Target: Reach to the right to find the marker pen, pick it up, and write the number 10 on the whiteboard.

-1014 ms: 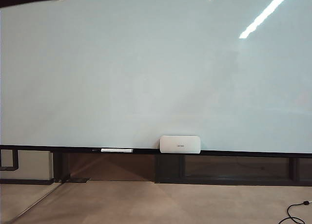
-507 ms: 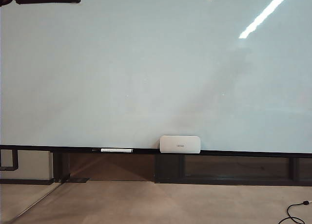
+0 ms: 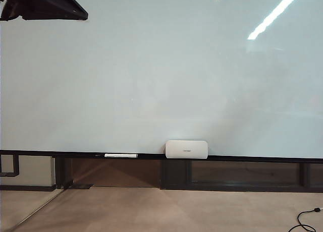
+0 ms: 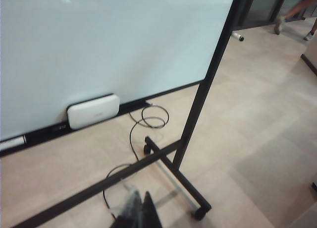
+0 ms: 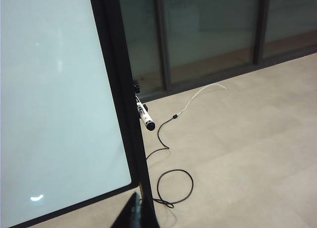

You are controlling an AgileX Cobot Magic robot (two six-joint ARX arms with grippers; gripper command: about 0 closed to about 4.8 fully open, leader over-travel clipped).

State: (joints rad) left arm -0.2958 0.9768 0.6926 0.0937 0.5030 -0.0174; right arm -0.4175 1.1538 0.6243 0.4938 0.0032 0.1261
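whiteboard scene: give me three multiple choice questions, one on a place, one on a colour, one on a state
1. The white box sits: A on the ledge; B on the floor; C atop the board.
2. The whiteboard frame is: A red; B black; C silver.
3. The right claw is: A wide open; B gripping the pen; C shut, empty.
A: the white box rests on the ledge. B: the whiteboard has a black frame. C: the right claw is pinched shut, short of the marker pen; the left claw hangs over the floor.
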